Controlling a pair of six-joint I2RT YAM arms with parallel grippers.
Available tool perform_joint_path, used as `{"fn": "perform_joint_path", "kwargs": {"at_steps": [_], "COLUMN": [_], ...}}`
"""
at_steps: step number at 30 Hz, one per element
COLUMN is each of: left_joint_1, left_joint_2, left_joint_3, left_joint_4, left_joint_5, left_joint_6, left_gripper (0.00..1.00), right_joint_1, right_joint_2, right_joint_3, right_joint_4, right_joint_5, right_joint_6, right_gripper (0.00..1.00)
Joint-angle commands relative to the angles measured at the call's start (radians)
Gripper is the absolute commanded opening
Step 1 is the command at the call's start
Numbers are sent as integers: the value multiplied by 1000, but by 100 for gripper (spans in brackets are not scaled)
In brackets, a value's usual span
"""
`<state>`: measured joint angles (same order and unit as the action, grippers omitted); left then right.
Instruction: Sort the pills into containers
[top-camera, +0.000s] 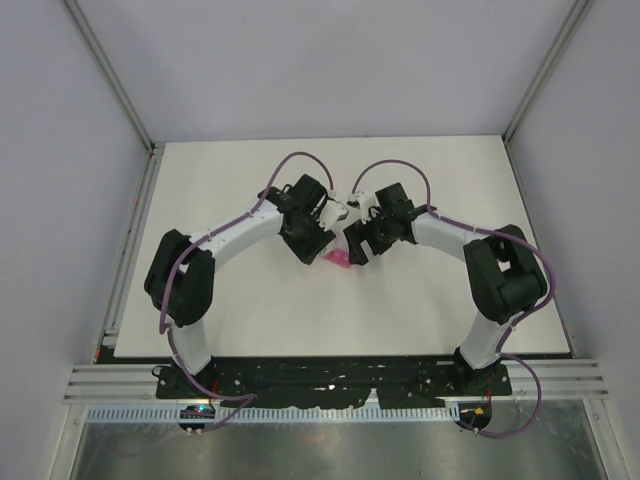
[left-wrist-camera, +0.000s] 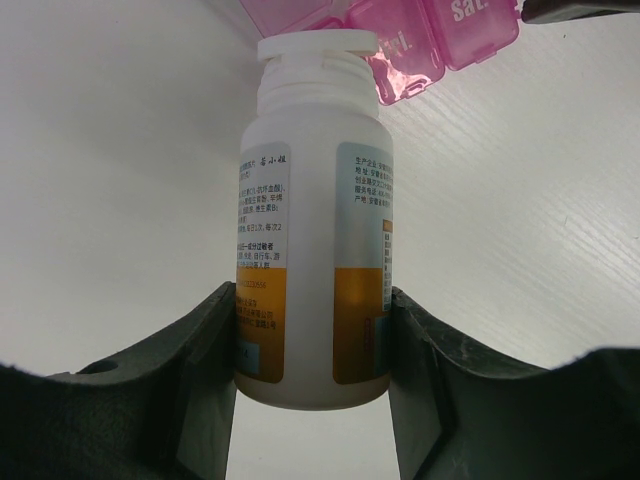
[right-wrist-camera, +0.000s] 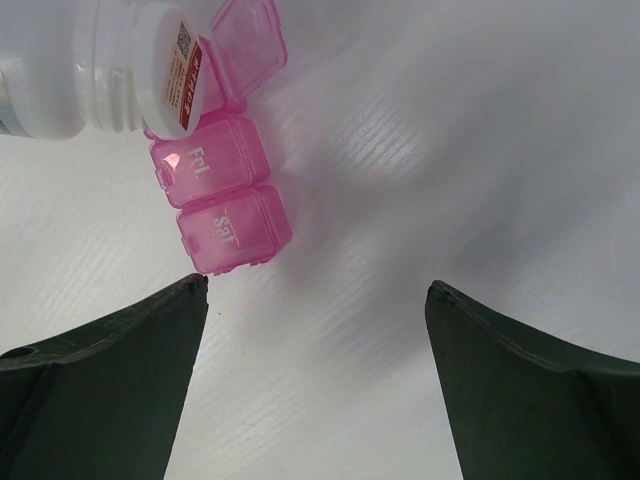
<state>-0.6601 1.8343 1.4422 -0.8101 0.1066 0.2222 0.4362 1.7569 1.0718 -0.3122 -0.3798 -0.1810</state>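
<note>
My left gripper (left-wrist-camera: 312, 340) is shut on a small white bottle (left-wrist-camera: 312, 230) with an orange label. The bottle is tipped, its capped end over the pink pill box (left-wrist-camera: 440, 35). In the right wrist view the bottle (right-wrist-camera: 90, 60) hangs over the pill box (right-wrist-camera: 222, 195); the "Fri" and "Sat" compartments are closed and one lid behind them stands open. My right gripper (right-wrist-camera: 315, 300) is open and empty, just right of the box. In the top view the box (top-camera: 338, 261) peeks out between both grippers. No loose pills show.
The white table (top-camera: 250, 310) sits between grey walls, with metal posts at the back corners. Both arms meet over the middle of the table. A black rail (top-camera: 330, 375) runs along the near edge.
</note>
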Motion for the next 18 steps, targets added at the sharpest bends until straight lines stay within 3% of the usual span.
{"fn": "perform_joint_path", "kwargs": {"at_steps": [1,18], "left_joint_1": [-4,-6], "left_joint_2": [-1,-4], "left_joint_3": [44,37], "left_joint_4": [-18,-20], "left_joint_5": [-7,8], "left_joint_6": [17,23], "left_gripper": [0,0], "right_joint_1": [-4,-5], "right_joint_2": [-4,-4], "right_joint_3": [37,37], "right_joint_4": [10,13], "right_joint_5": [-13,-13], "right_joint_6": [2,2], "right_gripper": [93,94]}}
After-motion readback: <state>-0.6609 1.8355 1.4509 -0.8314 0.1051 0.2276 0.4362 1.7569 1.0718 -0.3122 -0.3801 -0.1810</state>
